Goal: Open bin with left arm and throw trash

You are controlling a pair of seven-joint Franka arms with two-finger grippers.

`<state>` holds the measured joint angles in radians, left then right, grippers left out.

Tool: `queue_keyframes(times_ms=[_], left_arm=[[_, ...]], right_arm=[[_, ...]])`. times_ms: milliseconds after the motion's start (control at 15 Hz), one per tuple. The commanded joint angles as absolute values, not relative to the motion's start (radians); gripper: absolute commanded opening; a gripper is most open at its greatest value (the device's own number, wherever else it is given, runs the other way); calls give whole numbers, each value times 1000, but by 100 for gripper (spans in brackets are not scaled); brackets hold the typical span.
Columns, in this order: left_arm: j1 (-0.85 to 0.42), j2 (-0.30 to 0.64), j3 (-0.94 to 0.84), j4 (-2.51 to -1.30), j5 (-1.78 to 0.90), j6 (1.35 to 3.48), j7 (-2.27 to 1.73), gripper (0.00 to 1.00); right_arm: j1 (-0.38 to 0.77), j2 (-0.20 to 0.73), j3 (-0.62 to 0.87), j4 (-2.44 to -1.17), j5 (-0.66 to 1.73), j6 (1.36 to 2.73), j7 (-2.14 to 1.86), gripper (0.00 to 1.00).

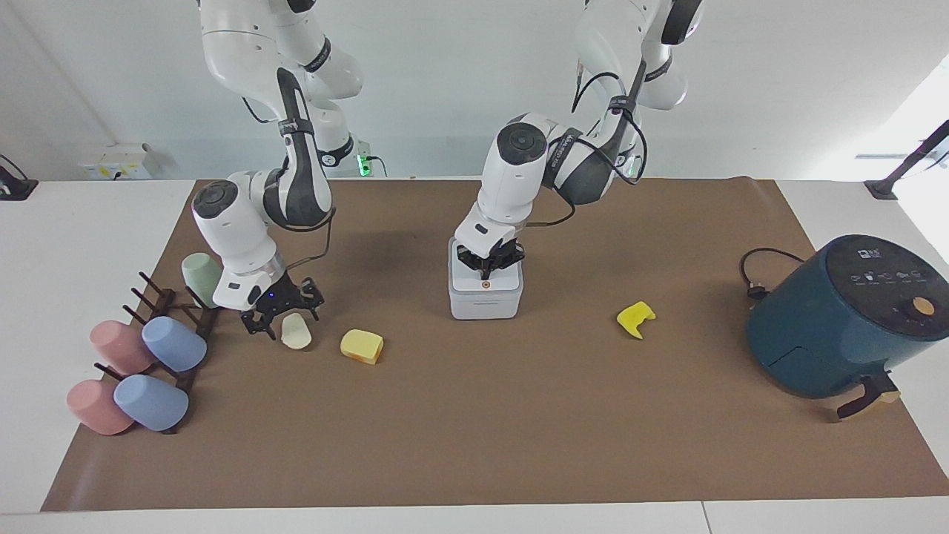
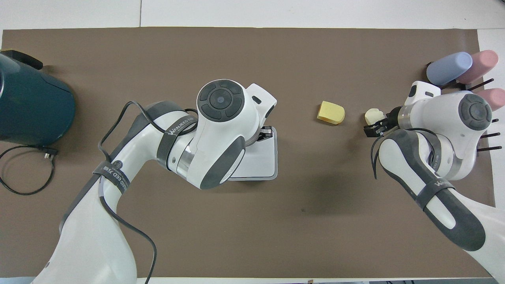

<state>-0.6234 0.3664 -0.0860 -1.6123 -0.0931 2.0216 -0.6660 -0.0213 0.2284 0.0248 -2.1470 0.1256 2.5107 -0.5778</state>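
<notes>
Cream-white soft lump point(image 1: 296, 331): set on the brown mat toward the right arm's end, directly under the right gripper point(image 1: 282, 311), whose spread fingers are placed astride it, not yet clenched. White plastic bin point(image 1: 485, 297), rounded cube, mid-mat, lid down; the left gripper point(image 1: 487, 262), clenched, is pressed onto it. Yellow-orange block point(image 1: 362, 346) is found beside the lump.

Both arms are showing glossy white shells with dark grey joint sections and round grey end caps. Black cables are running along each arm, held by black bands with white lettering. The left gripper point(image 1: 489, 264) and right gripper point(image 1: 282, 311) are wearing black metal fingers.
</notes>
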Motion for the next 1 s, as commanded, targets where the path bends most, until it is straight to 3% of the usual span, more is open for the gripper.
queue_keyframes(times_ms=[0,667,933], left_arm=[[-646,367,-71,-1628,-42,2017,-673,0],[-660,390,-68,-1649,-18,2037,-677,0],[-631,309,-66,-1646,-29,1962,-664,0]], right_arm=[[-46,221,34,-2169,147,2543,-624,0],[-29,170,35,-2168,147,2523,-545,0],[0,97,43,-2161,147,2444,-392,0]])
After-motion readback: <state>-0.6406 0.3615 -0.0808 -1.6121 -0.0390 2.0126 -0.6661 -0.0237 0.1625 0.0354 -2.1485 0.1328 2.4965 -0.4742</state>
